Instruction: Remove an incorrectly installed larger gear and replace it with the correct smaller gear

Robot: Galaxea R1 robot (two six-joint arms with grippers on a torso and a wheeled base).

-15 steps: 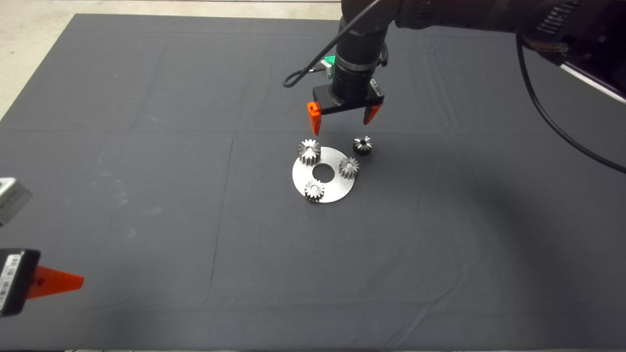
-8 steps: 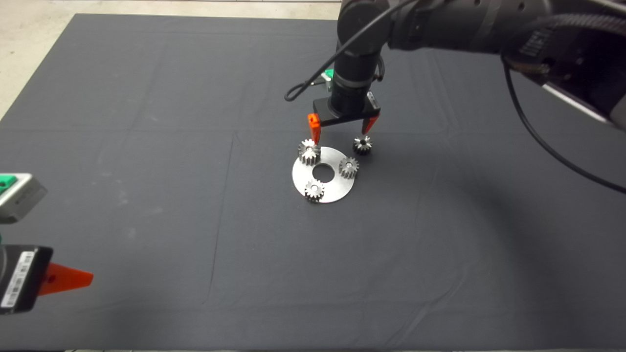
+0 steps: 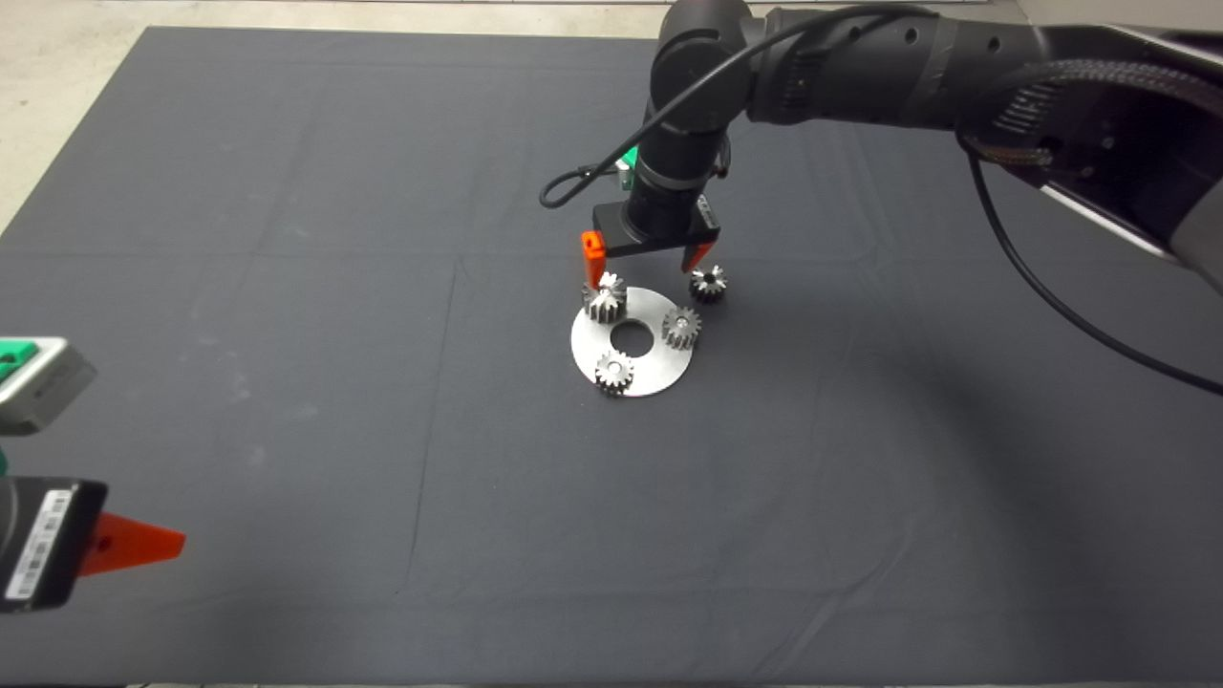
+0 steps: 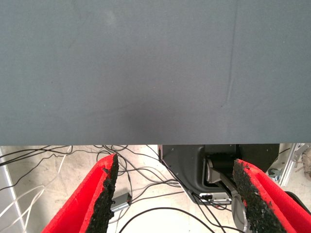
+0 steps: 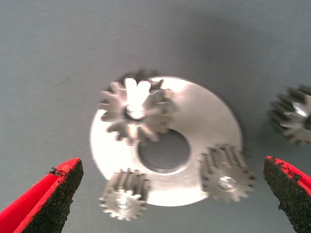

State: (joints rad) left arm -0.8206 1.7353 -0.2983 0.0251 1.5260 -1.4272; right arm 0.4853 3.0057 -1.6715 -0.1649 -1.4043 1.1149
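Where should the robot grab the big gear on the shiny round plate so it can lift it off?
Probably by its toothed rim, from straight above. The larger gear stands upright on the round plate, taller than the two small gears beside it, so its sides are free. The open right gripper hangs just above it; one finger on each opposite side should pinch it well.

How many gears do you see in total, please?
4. On the round plate: the larger gear and two small gears. On the mat beside the plate: the smaller gear. None seems hidden.
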